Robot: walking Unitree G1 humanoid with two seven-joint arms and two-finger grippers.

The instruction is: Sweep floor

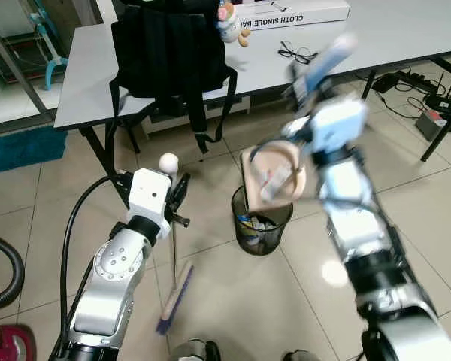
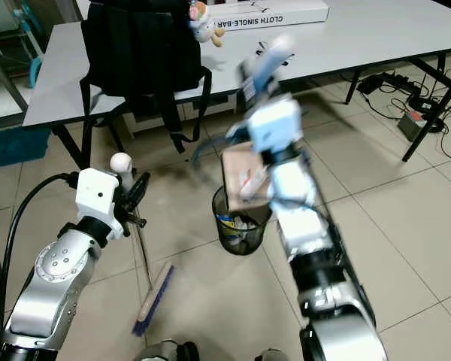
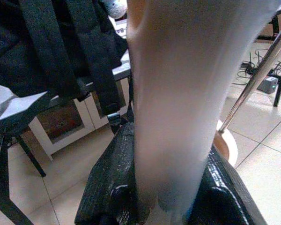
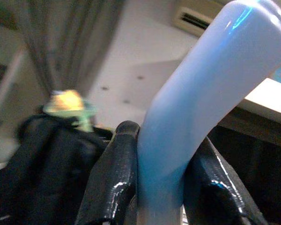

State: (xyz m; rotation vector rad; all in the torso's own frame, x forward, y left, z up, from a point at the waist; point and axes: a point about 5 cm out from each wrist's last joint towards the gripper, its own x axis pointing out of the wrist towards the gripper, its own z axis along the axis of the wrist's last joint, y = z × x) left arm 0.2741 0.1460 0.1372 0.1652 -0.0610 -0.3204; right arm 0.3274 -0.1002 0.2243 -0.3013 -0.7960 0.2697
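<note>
The right gripper [image 4: 161,187] is clamping tight on the pale blue dustpan handle [image 4: 196,98], tipping the dustpan [image 1: 274,177] over the mesh bin [image 1: 261,222], while at nine o'clock the left gripper [image 3: 171,187] is pinching the broom [image 1: 176,289] upright.

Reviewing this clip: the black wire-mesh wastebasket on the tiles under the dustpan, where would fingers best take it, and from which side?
Probably the top rim of the black wire-mesh wastebasket, taken from above on its near side. It stands upright and open-topped, so one finger could slip inside and one outside. The right gripper holds the tilted beige dustpan above the far part of the rim, leaving the near edge freer.
</note>
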